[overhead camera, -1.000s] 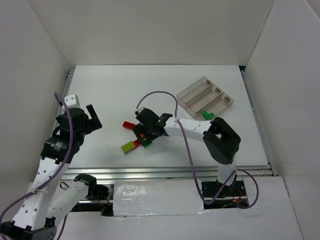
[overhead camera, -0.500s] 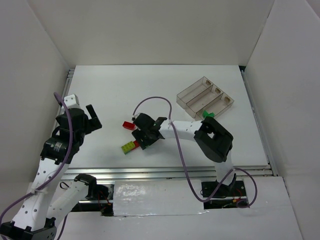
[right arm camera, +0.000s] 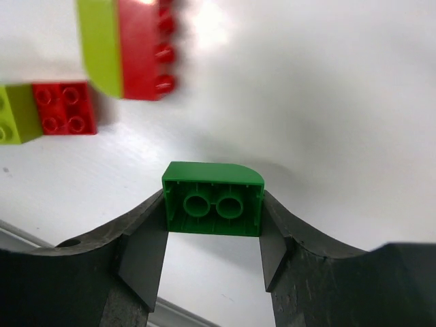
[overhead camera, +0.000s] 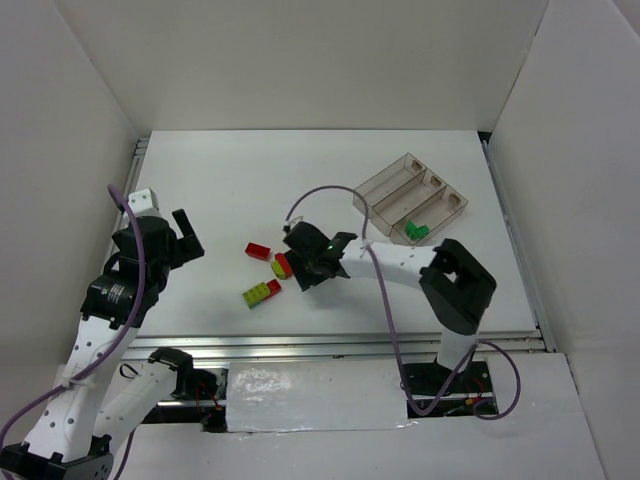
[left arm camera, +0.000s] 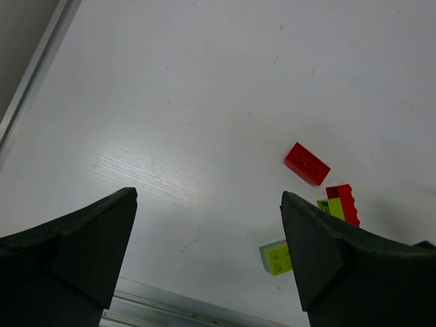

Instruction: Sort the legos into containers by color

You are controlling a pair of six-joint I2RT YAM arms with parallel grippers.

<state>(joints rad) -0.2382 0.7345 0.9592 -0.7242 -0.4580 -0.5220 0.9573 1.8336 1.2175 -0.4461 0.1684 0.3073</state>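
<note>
My right gripper (right arm camera: 213, 206) is shut on a green lego (right arm camera: 213, 176), held by its two sides with its hollow underside facing the camera. In the top view this gripper (overhead camera: 298, 272) hovers mid-table beside a red and yellow-green lego (overhead camera: 283, 265). A red lego (overhead camera: 258, 251) and a yellow-green and red pair (overhead camera: 261, 292) lie to its left. The containers (overhead camera: 385, 187) stand at the back right, with a green lego (overhead camera: 417, 231) in the nearest one. My left gripper (left arm camera: 208, 252) is open and holds nothing, above the left of the table.
An aluminium rail (overhead camera: 330, 345) runs along the table's near edge. White walls close in the left, back and right sides. A purple cable (overhead camera: 325, 195) loops above my right arm.
My right gripper has shut on the green lego and shifted slightly right, away from the pile. The red and yellow-green lego now lies apart from it. The left arm has not moved.
</note>
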